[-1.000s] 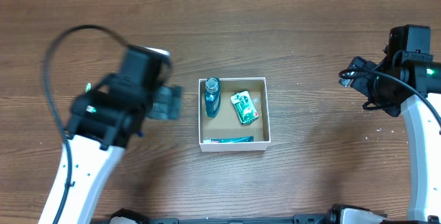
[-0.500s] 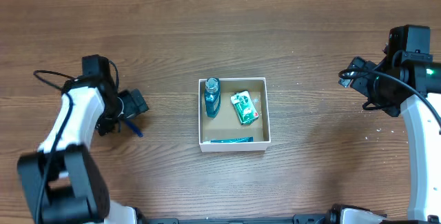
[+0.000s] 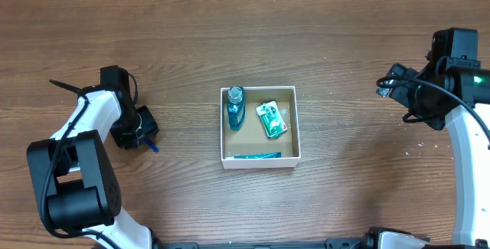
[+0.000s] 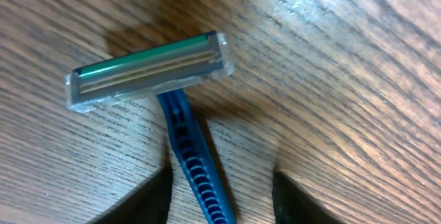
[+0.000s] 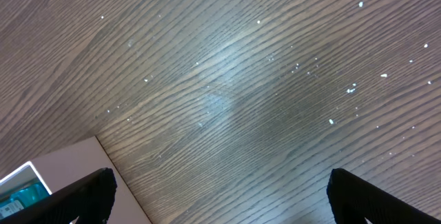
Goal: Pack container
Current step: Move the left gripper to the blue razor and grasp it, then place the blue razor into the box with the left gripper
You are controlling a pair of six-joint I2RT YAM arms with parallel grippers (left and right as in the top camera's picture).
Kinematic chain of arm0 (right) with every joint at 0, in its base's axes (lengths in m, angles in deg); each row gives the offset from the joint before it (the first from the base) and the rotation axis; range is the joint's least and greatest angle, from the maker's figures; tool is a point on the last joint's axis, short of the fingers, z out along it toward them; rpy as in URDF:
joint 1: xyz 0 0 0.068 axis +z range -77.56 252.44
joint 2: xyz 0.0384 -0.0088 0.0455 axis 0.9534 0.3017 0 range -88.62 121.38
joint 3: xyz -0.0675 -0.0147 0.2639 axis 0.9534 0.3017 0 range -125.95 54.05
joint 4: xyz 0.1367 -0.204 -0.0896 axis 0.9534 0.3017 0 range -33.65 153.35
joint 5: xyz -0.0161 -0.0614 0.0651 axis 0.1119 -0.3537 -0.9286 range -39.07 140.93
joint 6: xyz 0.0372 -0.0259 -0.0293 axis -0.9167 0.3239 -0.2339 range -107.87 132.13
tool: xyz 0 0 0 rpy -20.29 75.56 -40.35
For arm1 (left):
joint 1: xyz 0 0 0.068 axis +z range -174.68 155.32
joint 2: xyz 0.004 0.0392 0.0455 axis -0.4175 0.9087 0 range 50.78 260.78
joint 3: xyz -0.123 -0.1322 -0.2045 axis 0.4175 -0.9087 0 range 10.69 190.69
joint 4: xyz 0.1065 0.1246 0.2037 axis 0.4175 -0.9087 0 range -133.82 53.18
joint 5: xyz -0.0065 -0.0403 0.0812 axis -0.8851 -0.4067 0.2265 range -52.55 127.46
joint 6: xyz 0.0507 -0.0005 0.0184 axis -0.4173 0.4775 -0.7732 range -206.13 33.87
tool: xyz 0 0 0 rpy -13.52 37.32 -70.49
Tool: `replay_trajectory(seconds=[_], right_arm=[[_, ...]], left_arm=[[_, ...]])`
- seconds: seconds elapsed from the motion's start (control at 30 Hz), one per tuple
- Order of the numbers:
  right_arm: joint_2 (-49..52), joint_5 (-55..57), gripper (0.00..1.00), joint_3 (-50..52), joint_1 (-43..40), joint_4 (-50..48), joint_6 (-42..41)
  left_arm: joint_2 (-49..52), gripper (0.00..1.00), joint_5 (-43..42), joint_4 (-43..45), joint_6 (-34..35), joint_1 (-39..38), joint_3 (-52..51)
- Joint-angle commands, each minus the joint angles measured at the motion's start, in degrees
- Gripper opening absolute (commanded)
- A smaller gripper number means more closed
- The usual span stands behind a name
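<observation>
Left gripper [image 4: 220,189] jaws parted astride the handle of a blue plastic disposable razor [image 4: 148,72] flat on brown wood-grain table [image 4: 358,79]; right gripper [image 5: 220,193] jaws wide, empty.

The wooden tabletop [image 3: 344,65] carried a white-walled container [image 3: 260,163] at centre and a blue disposable razor [image 4: 180,124] well to its left.

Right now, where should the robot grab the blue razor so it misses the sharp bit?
By the blue ribbed handle, coming straight down from above. The razor lies flat on the table, and its handle runs between the left gripper's open fingers; the wide blade head sits clear beyond them.
</observation>
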Motion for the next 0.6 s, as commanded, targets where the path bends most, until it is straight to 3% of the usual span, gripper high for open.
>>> replay_trajectory(seconds=[0.0,0.07,0.23,0.33,0.47,0.57], right_arm=[[-0.3,0.1,1.0,-0.1,-0.2,-0.3,0.3],[-0.3,0.1,1.0,-0.1,-0.2,-0.3,0.3],[-0.3,0.1,1.0,-0.1,-0.2,-0.3,0.3],[-0.3,0.1,1.0,-0.1,-0.2,-0.3,0.3],[-0.3,0.1,1.0,-0.1,-0.2,-0.4,0.3],[-0.3,0.1,1.0,-0.1,-0.2,-0.6,0.3]], left_arm=[[2.9,0.17,-2.0,-0.3,0.2,0.2,-0.7],[2.9,0.04,-2.2,-0.3,0.2,0.2,-0.5],[-0.7,0.04,-3.0,-2.6,-0.5,-0.2,2.5],[-11.2,0.04,-3.5,-5.3,-2.9,-3.6,6.4],[-26.4,0.04,-2.9,-6.5,-11.3,-14.8,10.4],[-34.7,0.04,0.6,-4.9,-21.4,-27.1,10.5]])
